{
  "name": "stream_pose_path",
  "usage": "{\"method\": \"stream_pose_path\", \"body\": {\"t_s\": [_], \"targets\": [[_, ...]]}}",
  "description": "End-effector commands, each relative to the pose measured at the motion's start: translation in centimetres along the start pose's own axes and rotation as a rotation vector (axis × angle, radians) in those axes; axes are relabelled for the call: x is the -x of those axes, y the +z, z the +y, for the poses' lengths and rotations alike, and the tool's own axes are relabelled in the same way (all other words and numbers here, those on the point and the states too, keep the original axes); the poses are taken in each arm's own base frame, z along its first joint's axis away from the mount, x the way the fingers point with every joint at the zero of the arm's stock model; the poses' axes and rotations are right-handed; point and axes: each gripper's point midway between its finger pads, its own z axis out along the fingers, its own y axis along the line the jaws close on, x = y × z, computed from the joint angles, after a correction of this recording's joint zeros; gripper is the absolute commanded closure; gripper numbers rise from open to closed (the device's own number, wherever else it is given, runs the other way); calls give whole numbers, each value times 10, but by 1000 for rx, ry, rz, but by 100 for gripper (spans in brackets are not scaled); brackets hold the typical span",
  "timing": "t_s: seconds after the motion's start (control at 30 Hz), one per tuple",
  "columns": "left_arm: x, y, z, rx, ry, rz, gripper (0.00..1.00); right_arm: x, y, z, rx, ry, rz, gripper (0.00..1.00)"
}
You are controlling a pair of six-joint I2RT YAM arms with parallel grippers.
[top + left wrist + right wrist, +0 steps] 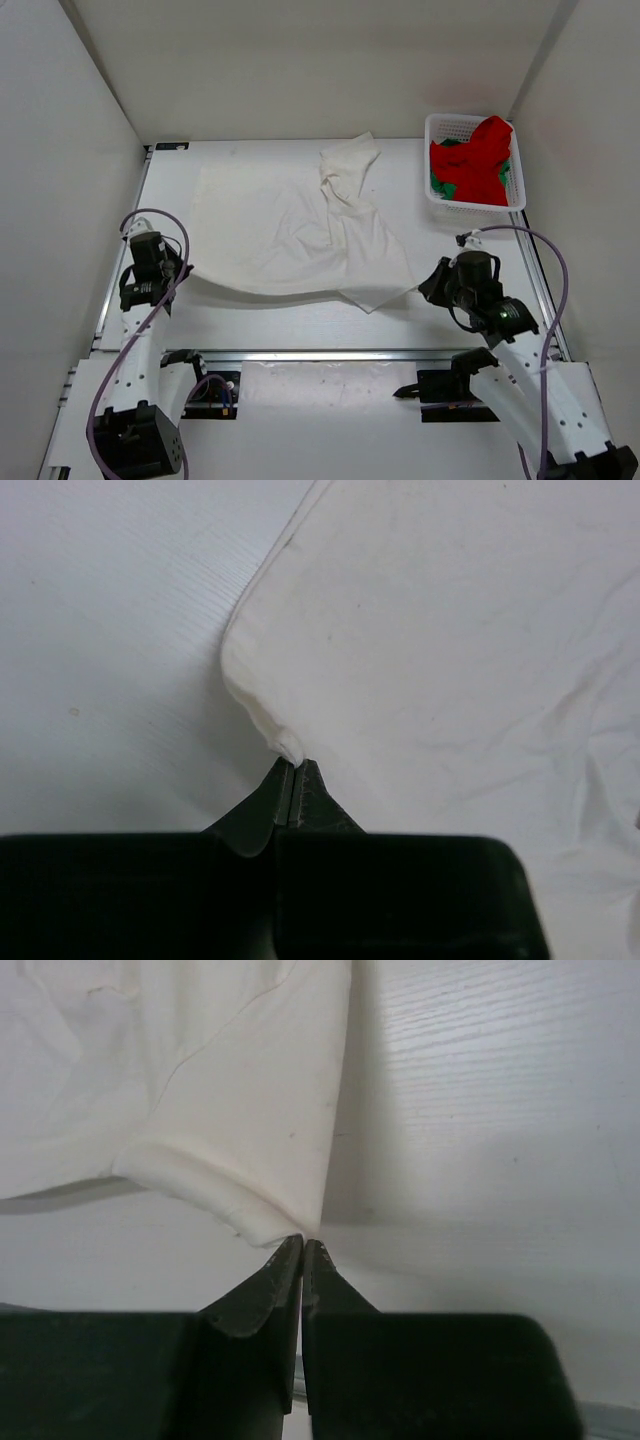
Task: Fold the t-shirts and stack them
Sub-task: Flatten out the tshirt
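Note:
The white t-shirt (pixel 290 235) lies spread across the middle of the table, one sleeve bunched toward the back. My left gripper (pixel 183 268) is shut on its near left corner; in the left wrist view the white t-shirt (pixel 450 630) is pinched at the tips of the left gripper (pixel 292 765). My right gripper (pixel 425 287) is shut on the near right corner, where the hem of the white t-shirt (pixel 230 1090) meets the tips of the right gripper (pixel 303 1243). The near edge hangs slightly raised between them. The red t-shirt (pixel 478 158) and green t-shirt (pixel 440 186) lie crumpled in the basket.
A white mesh basket (pixel 470 122) stands at the back right corner of the table. White walls enclose the table on the left, back and right. A metal rail (pixel 330 354) runs along the near edge between the arm bases.

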Motion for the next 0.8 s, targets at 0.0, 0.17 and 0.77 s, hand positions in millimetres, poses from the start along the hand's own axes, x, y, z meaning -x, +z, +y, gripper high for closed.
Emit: {"method": "stream_pose_path", "body": {"t_s": [0.0,0.17,0.77], "targets": [[18,-17,-17,-47,58,-50,100,-7,-24,11,19,71,6,100],[8,3,-23,-143,-74,30,100,-8,-21,12,-3,19,29,100],[212,-167,-207,-732,-107,-305,100,209,-164,77,62,-91,-538,100]]}}
